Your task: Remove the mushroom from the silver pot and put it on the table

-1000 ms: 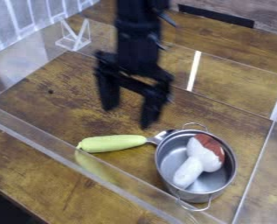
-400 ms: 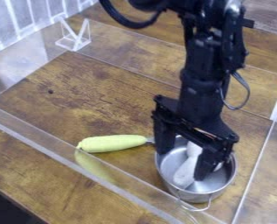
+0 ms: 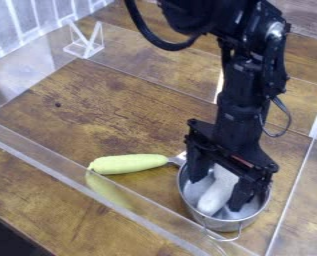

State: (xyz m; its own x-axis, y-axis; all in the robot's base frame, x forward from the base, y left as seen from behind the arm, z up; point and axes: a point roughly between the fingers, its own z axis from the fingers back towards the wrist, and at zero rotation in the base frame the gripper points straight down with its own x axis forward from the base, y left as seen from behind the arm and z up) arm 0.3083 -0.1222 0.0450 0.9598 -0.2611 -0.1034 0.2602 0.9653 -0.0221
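The silver pot (image 3: pixel 205 205) sits near the front right of the wooden table (image 3: pixel 81 110). Inside it lies the mushroom (image 3: pixel 218 193), white stem showing, its cap mostly hidden behind a finger. My black gripper (image 3: pixel 228 180) hangs straight down into the pot, open, with its two fingers (image 3: pixel 198 172) standing either side of the mushroom. The frame does not show whether the fingers touch it.
A long yellow-green vegetable (image 3: pixel 127 163) lies just left of the pot. Clear acrylic walls (image 3: pixel 121 195) edge the table along the front and right. A small clear stand (image 3: pixel 83 40) is at the back left.
The arm swung from the table's middle rightward over the pot and lowered, so the open fingers now reach down around the mushroom.
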